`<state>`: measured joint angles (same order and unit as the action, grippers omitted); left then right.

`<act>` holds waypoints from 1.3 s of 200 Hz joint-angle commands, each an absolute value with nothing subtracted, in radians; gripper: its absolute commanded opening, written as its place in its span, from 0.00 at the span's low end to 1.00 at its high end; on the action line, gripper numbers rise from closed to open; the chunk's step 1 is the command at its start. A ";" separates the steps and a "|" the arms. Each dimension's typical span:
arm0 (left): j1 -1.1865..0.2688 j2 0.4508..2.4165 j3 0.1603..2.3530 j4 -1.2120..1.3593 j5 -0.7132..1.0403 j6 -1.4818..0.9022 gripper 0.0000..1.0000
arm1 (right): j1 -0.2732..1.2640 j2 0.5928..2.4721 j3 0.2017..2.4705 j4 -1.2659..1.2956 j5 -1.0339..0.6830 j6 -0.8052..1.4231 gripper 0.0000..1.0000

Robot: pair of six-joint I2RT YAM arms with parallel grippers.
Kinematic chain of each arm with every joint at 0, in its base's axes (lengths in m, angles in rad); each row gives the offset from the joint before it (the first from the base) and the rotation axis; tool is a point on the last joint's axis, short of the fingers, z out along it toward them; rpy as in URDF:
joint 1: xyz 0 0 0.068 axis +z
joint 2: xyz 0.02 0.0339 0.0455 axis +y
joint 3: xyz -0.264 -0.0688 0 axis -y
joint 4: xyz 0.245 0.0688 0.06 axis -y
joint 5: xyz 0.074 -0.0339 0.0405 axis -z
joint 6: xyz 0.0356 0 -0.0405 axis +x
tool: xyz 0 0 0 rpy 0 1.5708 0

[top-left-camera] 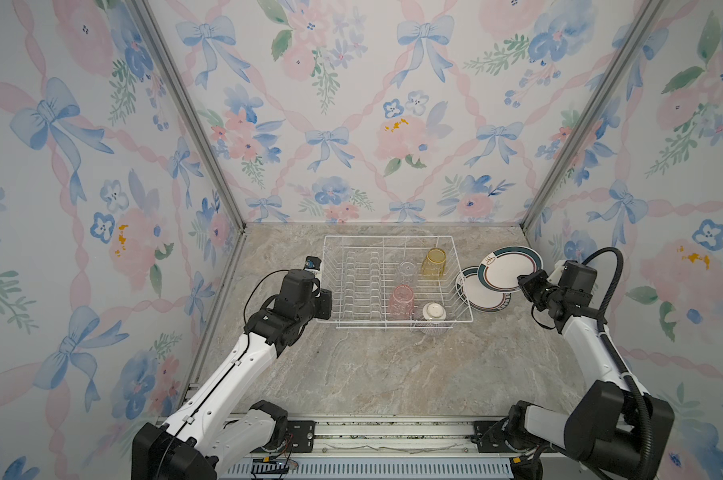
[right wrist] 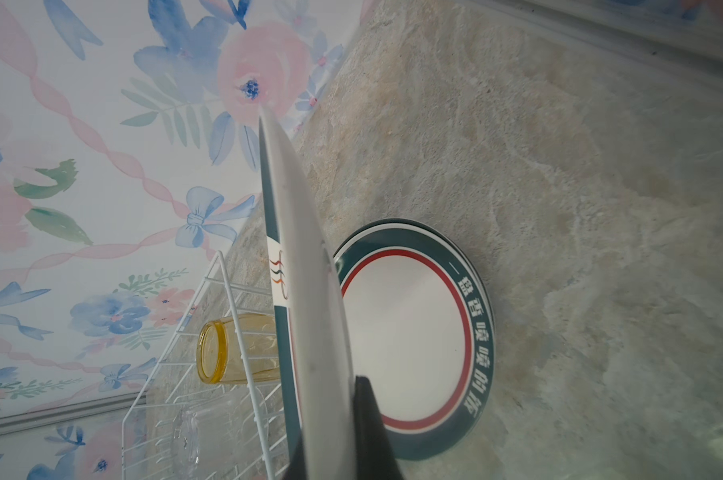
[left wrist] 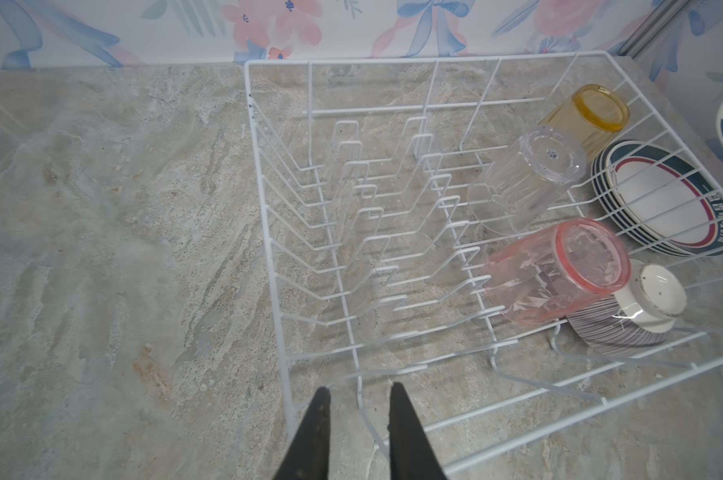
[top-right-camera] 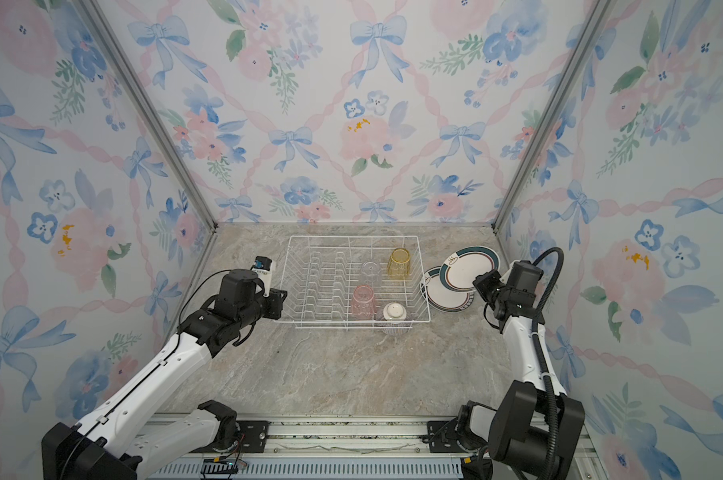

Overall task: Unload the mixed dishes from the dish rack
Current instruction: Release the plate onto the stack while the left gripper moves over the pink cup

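White green-rimmed plate (top-left-camera: 507, 268) pinched by its edge in the right fingers (right wrist: 372, 428), tilted over the plate stack (top-left-camera: 480, 296) on the bench (top-left-camera: 393, 365) just right of the dish rack (top-left-camera: 389, 237) — left fingers (left wrist: 401, 428) slightly spread at its near-left corner

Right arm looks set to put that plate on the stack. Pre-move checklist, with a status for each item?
1. Right pincer shut on held plate rim: ok.
2. Plate stack beside the dish rack, top face bare: ok.
3. Held plate level with stack: not ok, steeply tilted.
4. Gap from plate's lower edge to stack: cannot tell.
5. Left pincer out of the drop path: ok, at the rack's opposite side, jaws apart, gripping nothing.
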<state>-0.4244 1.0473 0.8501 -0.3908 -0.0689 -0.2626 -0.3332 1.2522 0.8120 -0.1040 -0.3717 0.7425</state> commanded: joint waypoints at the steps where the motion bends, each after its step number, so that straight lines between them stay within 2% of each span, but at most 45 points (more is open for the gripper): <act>1: -0.463 1.081 0.893 -0.393 -0.121 -0.253 0.22 | -0.339 1.305 0.781 0.039 -0.457 0.816 0.00; 40: -0.526 1.156 0.956 -0.391 -0.127 -0.255 0.22 | -0.338 1.390 0.737 0.126 -0.500 0.850 0.00; 117: -0.665 1.372 1.108 -0.382 -0.130 -0.247 0.22 | -0.326 1.478 0.729 0.130 -0.529 0.814 0.00; 121: -0.670 1.381 1.117 -0.382 -0.128 -0.245 0.25 | -0.326 1.482 0.727 0.129 -0.526 0.812 0.00; 132: -0.680 1.400 1.139 -0.380 -0.121 -0.236 0.27 | -0.325 1.490 0.726 0.129 -0.524 0.807 0.00; 175: -0.708 1.441 1.188 -0.368 -0.108 -0.203 0.27 | -0.315 1.524 0.732 0.113 -0.528 0.784 0.00; 227: -0.725 1.439 1.199 -0.360 -0.110 -0.190 0.27 | -0.305 1.558 0.741 0.066 -0.524 0.758 0.12; 260: -0.727 1.443 1.206 -0.360 -0.097 -0.186 0.27 | -0.303 1.558 0.752 0.020 -0.528 0.730 0.28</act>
